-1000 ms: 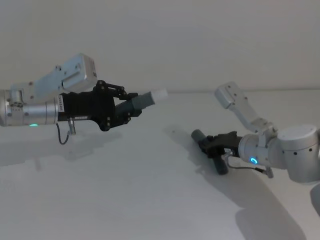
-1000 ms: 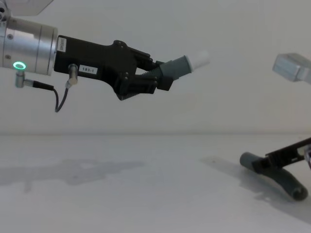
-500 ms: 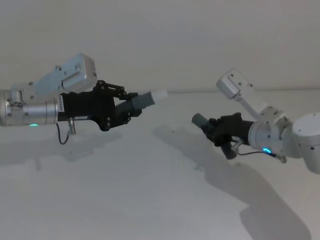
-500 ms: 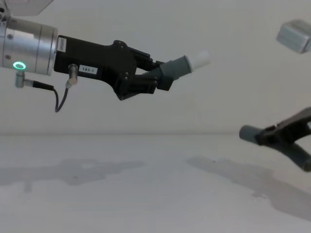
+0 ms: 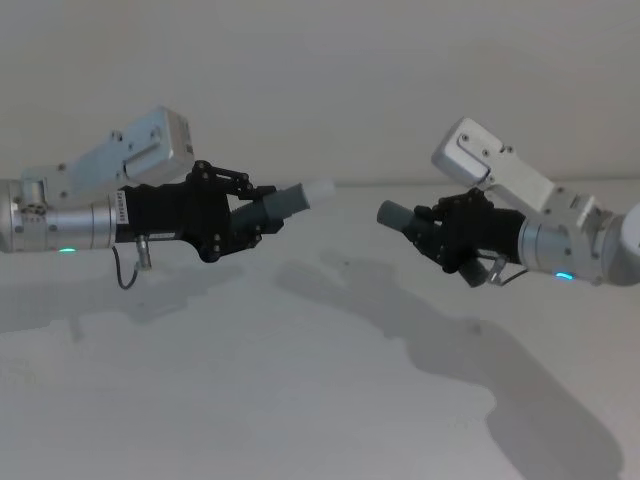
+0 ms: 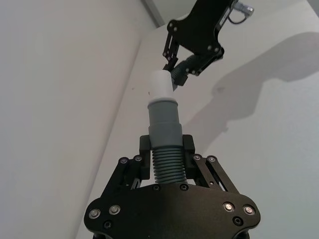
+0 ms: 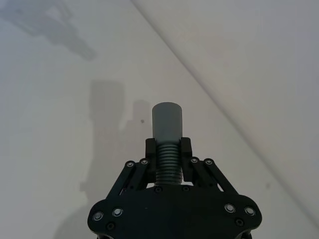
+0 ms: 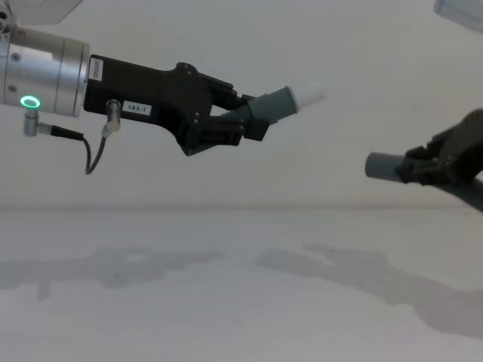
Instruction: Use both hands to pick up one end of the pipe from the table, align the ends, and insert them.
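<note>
**White matte table (image 5: pixel 300 420)**

The table is a wide, plain, flat surface. At the far side it meets the off-white wall (image 5: pixel 320 80) in a straight line. Soft grey shadows (image 5: pixel 450 340) fall on it, a long one at the right, a fainter one at the left.

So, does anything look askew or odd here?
Nothing damaged or dropped. The left jaws hold the white-tipped piece tilted upward, higher than the grey piece in the right jaws; the two are apart, not lined up.
</note>
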